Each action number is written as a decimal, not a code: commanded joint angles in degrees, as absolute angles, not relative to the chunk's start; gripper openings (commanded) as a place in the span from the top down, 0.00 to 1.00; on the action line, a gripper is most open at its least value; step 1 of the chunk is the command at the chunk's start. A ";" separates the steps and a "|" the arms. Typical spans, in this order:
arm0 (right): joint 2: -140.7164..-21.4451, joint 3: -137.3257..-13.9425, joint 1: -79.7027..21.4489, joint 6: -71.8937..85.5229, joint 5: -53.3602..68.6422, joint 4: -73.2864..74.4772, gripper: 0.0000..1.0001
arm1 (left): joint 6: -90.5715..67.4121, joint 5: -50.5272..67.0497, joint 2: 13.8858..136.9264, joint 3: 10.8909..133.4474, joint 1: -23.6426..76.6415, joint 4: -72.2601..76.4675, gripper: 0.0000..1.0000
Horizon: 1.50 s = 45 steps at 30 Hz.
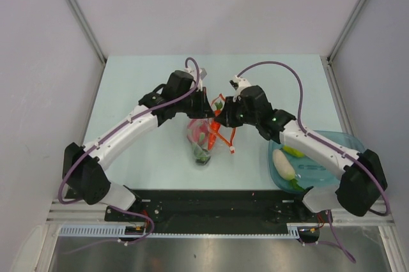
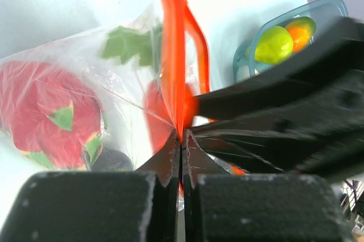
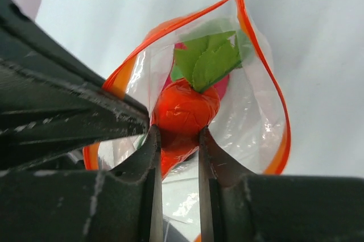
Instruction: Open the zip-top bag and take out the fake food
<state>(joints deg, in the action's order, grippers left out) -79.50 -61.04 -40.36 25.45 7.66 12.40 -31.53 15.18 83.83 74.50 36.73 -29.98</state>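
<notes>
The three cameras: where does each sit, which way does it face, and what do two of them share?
Top external: fixed above and behind the bases, looking down on the table; both arms show whole.
Left wrist: on the left arm, looking along the left gripper, shut on the zip-top bag.
Right wrist: on the right arm, looking along the right gripper into the bag's mouth, where it grips the carrot.
Shared: both wrist views show the bag's zip strip and the other arm's gripper.

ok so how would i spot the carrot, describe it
On the pale table, centre, lies the clear plastic zip-top bag. In its open mouth sits the orange plastic carrot: smooth with a green leaf tuft, unlike the scaly pink-red dragon fruit.
</notes>
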 commanded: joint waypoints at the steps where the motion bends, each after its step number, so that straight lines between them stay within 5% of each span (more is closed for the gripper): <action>1: -74.01 -60.04 -41.04 20.13 0.09 13.45 1.00 | -32.08 13.97 83.94 75.94 36.83 -29.09 1.00; 18: -55.29 -57.57 -39.73 24.42 -18.62 28.20 1.00 | -30.67 14.59 84.55 76.73 36.83 -30.59 1.00; 32: -44.03 -48.77 1.29 35.86 -9.84 55.62 1.00 | -29.53 16.70 85.52 76.20 36.83 -28.48 1.00; 45: -49.92 -44.04 13.87 45.70 -10.29 62.32 1.00 | -31.11 19.86 77.96 69.08 36.83 -24.34 1.00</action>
<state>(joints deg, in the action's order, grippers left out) -49.84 -46.17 10.57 41.43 -11.42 60.62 -31.03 17.26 82.63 70.87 36.73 -27.14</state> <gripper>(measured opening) 0.273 0.005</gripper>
